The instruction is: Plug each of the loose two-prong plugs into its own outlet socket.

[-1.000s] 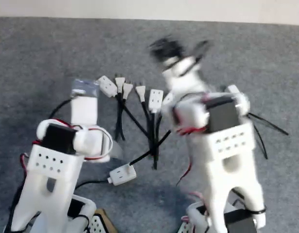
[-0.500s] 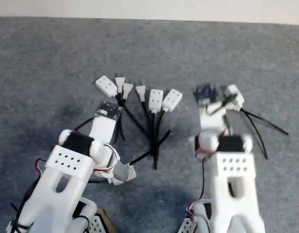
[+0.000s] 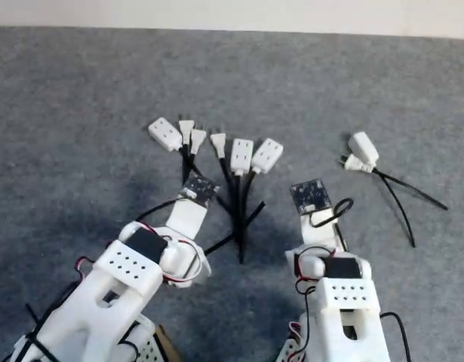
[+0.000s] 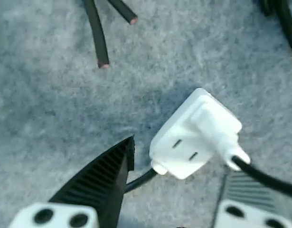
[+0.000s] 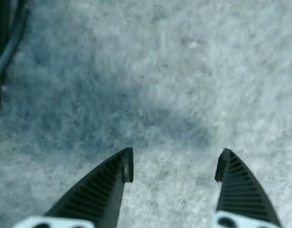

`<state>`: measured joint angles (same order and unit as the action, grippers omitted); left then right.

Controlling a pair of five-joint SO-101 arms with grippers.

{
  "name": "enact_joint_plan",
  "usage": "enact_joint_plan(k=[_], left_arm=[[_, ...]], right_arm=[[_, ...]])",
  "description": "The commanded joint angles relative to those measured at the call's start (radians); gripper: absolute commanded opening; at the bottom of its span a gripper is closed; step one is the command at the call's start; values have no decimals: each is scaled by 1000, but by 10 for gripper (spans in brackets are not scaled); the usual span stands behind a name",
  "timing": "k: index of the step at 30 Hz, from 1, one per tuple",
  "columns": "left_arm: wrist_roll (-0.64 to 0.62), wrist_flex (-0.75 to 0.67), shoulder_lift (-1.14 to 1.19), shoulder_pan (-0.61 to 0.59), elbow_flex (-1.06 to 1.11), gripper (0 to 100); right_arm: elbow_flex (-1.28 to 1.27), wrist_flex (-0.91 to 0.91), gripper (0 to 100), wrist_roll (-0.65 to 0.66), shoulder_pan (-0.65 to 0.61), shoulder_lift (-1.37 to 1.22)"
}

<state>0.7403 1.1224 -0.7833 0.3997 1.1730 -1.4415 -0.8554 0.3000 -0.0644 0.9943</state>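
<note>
Worktop: grey and carpet-like, so its nap could snag prongs dragged flat across it.
Left arm: lower left of the high view, screening its own grasp from above, so a miss might go unseen.
Cable bundle: centre, black leads crossing; lifting one piece could tug its neighbours askew.
Outlet socket: centre of the left wrist view, slots up, lying skewed.
Left end effector: spread around that socket; closing on its corners could twist it free.
Right end effector: spread over bare worktop, holding nothing.
Loose plugs: upper centre, just beside other sockets; small, easily pinched crooked.
</note>
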Motion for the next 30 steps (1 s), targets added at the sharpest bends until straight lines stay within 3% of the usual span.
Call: enact_joint_plan(k=[1, 5, 16, 26, 30], left_arm=[[25, -17, 2, 7, -2, 186], [25, -20, 2, 7, 24, 172], [23, -198, 2, 1, 179, 172], [21, -195, 1, -2, 147, 176], [18, -123, 1, -2, 107, 275]], right_arm=[[-1, 28, 271, -9, 13, 18], [-2, 28, 271, -9, 13, 18], [-4, 28, 271, -9, 13, 18], [-4, 28, 271, -9, 12, 13], [-4, 28, 271, -9, 12, 13]])
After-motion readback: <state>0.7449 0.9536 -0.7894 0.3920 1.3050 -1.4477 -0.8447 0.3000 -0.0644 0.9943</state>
